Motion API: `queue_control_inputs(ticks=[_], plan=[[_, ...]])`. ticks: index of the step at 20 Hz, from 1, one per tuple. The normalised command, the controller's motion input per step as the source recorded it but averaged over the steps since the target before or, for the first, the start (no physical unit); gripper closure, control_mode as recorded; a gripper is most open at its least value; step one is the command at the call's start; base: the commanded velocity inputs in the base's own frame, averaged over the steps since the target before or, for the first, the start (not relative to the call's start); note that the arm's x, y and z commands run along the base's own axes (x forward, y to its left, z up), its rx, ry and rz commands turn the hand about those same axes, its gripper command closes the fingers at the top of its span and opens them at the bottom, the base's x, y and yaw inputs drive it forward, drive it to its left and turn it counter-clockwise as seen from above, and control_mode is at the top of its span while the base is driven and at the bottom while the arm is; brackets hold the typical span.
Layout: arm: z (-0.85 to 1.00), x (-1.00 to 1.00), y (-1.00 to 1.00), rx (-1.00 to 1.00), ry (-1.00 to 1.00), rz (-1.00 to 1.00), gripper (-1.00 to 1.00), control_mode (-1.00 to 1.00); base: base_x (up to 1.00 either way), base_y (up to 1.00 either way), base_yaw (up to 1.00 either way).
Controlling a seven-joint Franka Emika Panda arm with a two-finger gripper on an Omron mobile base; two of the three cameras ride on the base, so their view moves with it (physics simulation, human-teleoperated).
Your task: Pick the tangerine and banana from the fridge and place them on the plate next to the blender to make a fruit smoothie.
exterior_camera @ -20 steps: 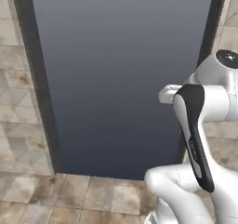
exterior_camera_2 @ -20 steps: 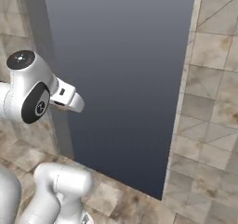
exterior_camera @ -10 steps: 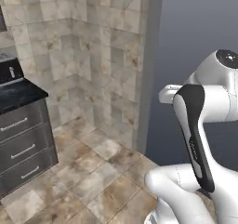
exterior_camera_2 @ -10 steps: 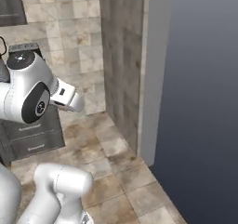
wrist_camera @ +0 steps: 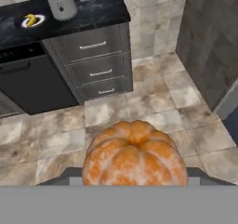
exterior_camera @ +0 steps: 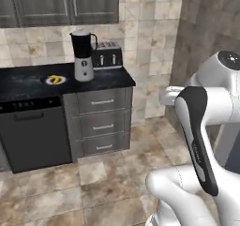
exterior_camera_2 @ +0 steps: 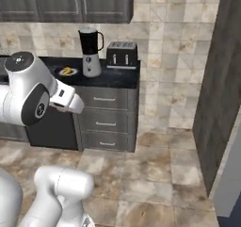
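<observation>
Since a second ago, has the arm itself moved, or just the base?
Cannot tell for the arm: it sits alike in both base views. The whole scene swung from fridge front to counter, so the base turned.

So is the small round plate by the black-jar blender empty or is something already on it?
Not empty: a curved yellow banana already lies on the small round plate beside the black-jar blender.

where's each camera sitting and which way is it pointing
Left base view: behind the arm's left, facing the black counter with the black-jarred blender; the white arm fills the lower right.
Right base view: behind the arm's right, facing the same counter and blender; the arm rises at lower left.
Hand view: on the hand, looking down along the gripper past the round orange tangerine it holds, toward floor and drawers.
Shared: all three show the small plate already carrying the curved yellow banana beside the blender.
</observation>
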Motion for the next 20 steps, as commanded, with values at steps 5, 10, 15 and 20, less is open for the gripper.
queue_control_inputs(ticks=[5,10,15,20], plan=[[0.0,0.0,0.0,0.0,0.0,0.0,1.0,1.0,0.99,0.15,0.41],[0.0,0.0,0.0,0.0,0.0,0.0,1.0,1.0,1.0,0.63,0.19],[0.0,0.0,0.0,0.0,0.0,0.0,1.0,1.0,0.96,0.88,0.0],[0.0,0.0,0.0,0.0,0.0,0.0,1.0,1.0,0.72,0.81,0.0]])
